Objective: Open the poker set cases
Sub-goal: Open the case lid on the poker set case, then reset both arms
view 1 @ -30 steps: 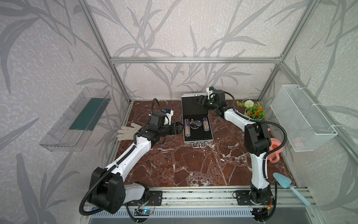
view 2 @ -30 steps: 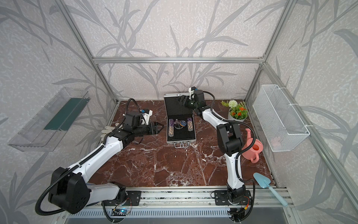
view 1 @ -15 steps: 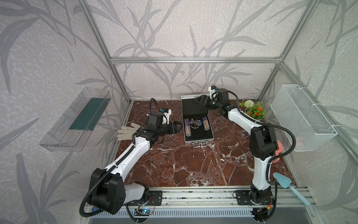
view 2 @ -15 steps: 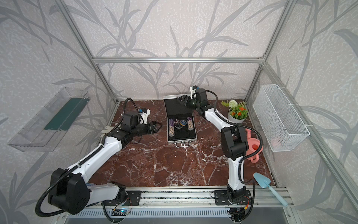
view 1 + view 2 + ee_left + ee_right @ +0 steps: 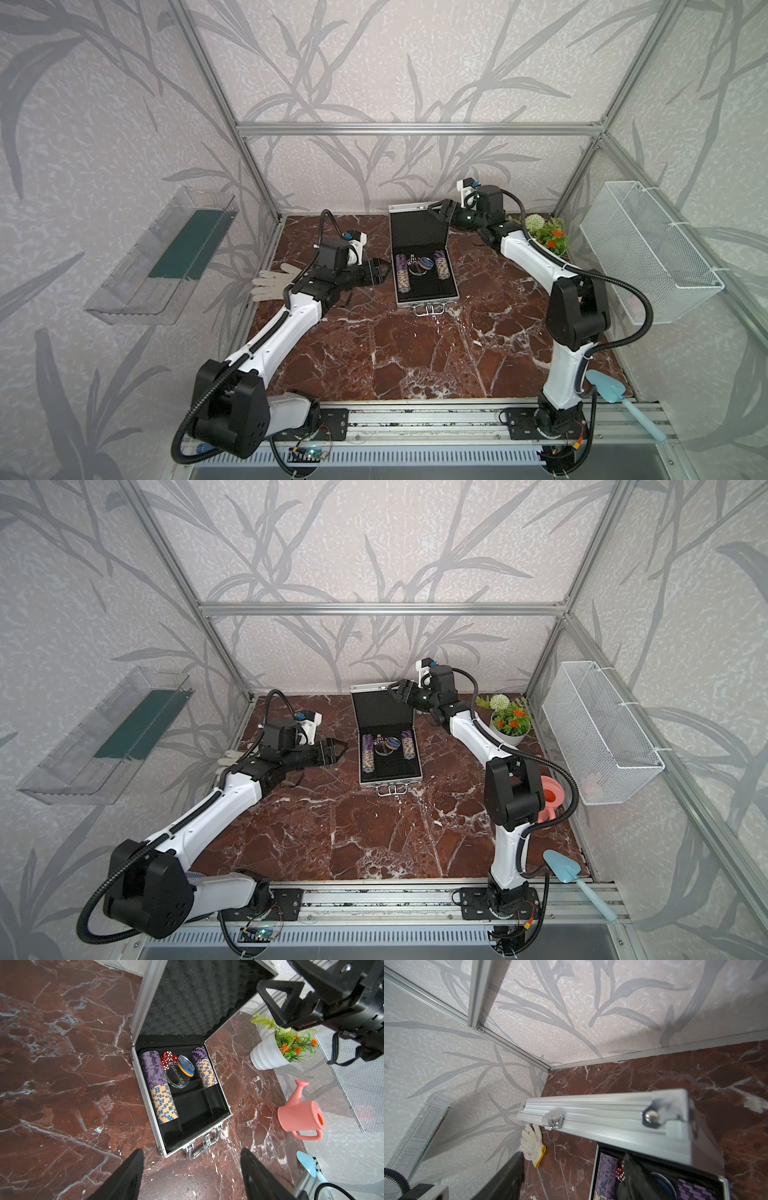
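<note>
fingers (image 5: 124, 1178) of left gripper (image 5: 382, 272) spread wide, empty, just left of open poker set case (image 5: 428, 300) at frame centre; right gripper (image 5: 435, 214) also wide, by upper right corner of raised lid (image 5: 417, 230), contact unclear.

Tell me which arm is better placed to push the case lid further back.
Right. The right end effector is open at the top corner of the upright lid. The left end effector, also open, sits low beside the base of the case, away from the lid.

Marble table (image 5: 415, 353) (case (image 5: 417, 237), glove (image 5: 272, 282), flowerpot (image 5: 505, 738))
</note>
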Tool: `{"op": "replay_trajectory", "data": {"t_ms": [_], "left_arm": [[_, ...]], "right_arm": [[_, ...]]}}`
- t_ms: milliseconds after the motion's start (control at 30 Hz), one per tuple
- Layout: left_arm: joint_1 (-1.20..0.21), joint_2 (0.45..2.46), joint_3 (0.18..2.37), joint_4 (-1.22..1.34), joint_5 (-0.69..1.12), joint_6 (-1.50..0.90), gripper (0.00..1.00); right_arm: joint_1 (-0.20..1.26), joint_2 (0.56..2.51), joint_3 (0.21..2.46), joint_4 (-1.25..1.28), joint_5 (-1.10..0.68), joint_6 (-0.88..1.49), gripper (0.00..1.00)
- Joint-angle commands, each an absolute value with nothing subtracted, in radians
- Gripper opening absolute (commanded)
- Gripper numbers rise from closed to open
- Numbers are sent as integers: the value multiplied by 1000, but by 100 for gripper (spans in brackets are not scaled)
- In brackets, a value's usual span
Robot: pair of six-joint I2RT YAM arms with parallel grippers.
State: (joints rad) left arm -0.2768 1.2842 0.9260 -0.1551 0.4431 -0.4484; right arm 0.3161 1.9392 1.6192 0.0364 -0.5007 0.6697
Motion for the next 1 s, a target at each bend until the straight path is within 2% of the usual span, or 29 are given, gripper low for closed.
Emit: {"op": "replay_trajectory", "data": {"t_ms": [0, 133, 267, 533, 800, 967], "left_arm": [[-247, 1282, 905, -105, 404, -460, 74], [-215, 1270, 881, -58, 318, -460, 74], [-190, 1253, 831, -13, 132, -405, 74], [-108, 1200, 687, 184, -113, -343, 74], [-46, 1152, 520, 321, -389, -294, 75], [-36, 1163, 403, 471, -454, -237, 75]], "right_arm": [[301, 1846, 1588, 20, -528, 649, 74], [279, 1781, 1543, 0, -530, 630, 73], [253, 1673, 1472, -72, -492, 537, 73], [203, 1408, 1218, -193, -255, 291, 73], [152, 1161, 744, 61, 84, 204, 74], [149, 1142, 510, 326, 248, 142, 75]]}}
